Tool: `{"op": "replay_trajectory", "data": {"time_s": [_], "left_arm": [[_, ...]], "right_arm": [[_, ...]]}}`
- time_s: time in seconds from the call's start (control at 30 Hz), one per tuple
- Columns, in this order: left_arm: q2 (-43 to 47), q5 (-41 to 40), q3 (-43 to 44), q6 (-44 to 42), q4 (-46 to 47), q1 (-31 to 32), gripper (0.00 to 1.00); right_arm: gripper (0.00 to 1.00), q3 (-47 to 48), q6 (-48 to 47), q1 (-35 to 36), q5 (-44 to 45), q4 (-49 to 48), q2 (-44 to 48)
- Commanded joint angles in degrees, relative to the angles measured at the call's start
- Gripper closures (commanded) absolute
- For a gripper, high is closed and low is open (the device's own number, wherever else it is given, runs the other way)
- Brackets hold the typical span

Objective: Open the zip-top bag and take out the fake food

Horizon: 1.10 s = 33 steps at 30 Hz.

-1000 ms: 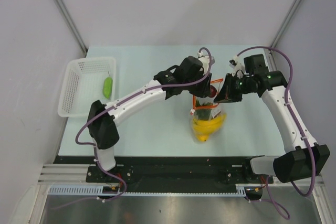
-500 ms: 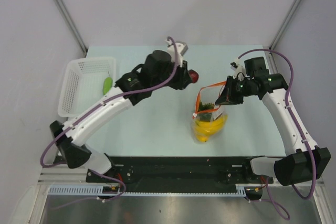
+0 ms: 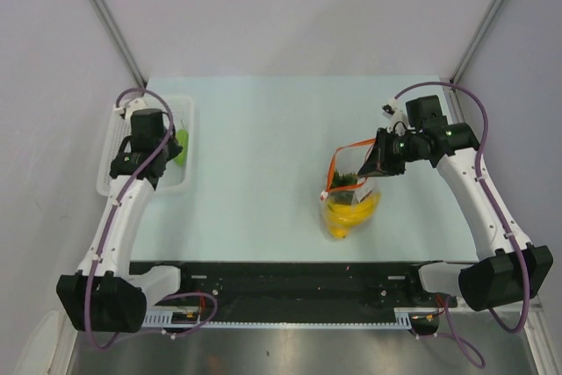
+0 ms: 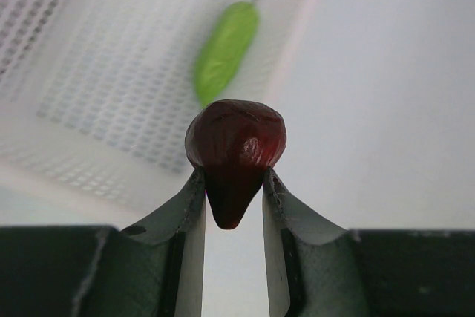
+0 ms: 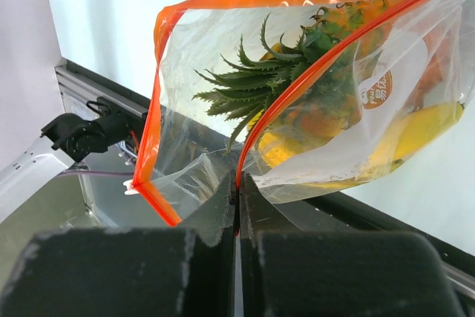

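Pale green tabletop (image 3: 263,120) carries the zip-top bag (image 3: 349,183) right of its middle, mouth open, pineapple (image 5: 297,72) and bananas (image 3: 349,212) inside, and my right gripper (image 3: 373,162) is fully closed on one orange-red lip of it. At the left edge my left gripper (image 4: 234,183) pinches a small red fruit (image 4: 235,139) between nearly closed fingers (image 4: 191,220) above the white basket (image 3: 167,178), where a green piece (image 4: 223,53) lies. I judge it best to lower the fruit well inside the walls before I release it.

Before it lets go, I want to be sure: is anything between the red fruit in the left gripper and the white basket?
Nothing visible does. The left gripper holds the red fruit over the white basket. One green piece lies in it, apart from the fruit.
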State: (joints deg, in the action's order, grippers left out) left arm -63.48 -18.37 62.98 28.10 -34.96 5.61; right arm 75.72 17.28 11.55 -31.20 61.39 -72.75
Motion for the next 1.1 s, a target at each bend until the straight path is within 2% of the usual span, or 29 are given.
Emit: {"op": "replay_trajectory", "data": {"time_s": [0.0,0.23,0.5,0.6,0.63,0.7,0.73,0.8,0.83,0.9,1.0,1.07], "left_arm": [[1.2,1.2,-3.6,2.8,-0.3,-8.3,0.94],[-6.2,1.8,-3.8,5.0,-5.8,-10.6,0.93],[-16.1,4.9,-1.8,-0.1,-7.6,-10.8,0.92],[-17.5,5.4,-2.6,-0.9,-7.5,-10.9,0.8],[-17.6,5.6,-2.7,-1.2,-7.4,-10.8,0.68],[-17.6,5.7,-2.5,-1.3,-7.1,-10.9,0.56],[-17.2,5.8,-2.4,-1.4,-7.0,-10.9,0.45],[-16.2,6.1,-1.9,-1.7,-6.6,-10.9,0.37],[-15.9,6.1,-1.8,-1.8,-6.8,-10.9,0.27],[-15.3,6.1,-1.1,-1.8,-7.2,-10.9,0.24],[-14.0,7.7,-0.1,-1.4,-8.3,-10.7,0.23],[-11.2,12.2,0.3,-0.7,-7.4,-9.9,0.25]], "right_arm": [[1.0,0.2,-1.1,0.7,-0.8,-0.5,0.0],[1.0,0.2,-1.3,0.8,-0.4,-0.6,0.2],[1.0,-0.1,-1.2,0.8,-0.4,-0.6,0.9],[1.0,-0.1,-1.1,0.8,-0.4,-0.7,1.0],[1.0,-0.1,-1.2,0.8,-0.4,-0.7,1.1],[1.0,-0.1,-1.1,0.8,-0.5,-0.7,1.1],[1.0,-0.2,-1.0,0.8,-0.5,-0.7,1.0],[1.0,-0.3,-1.0,0.8,-0.6,-0.6,1.1],[1.0,-0.4,-1.0,0.9,-0.5,-0.7,1.1],[1.0,-0.4,-0.9,1.0,-0.7,-0.6,1.1],[1.0,-0.2,-0.9,1.3,-0.7,-0.5,1.2],[1.0,-0.1,-0.9,1.4,-0.7,-0.5,1.2]]}}
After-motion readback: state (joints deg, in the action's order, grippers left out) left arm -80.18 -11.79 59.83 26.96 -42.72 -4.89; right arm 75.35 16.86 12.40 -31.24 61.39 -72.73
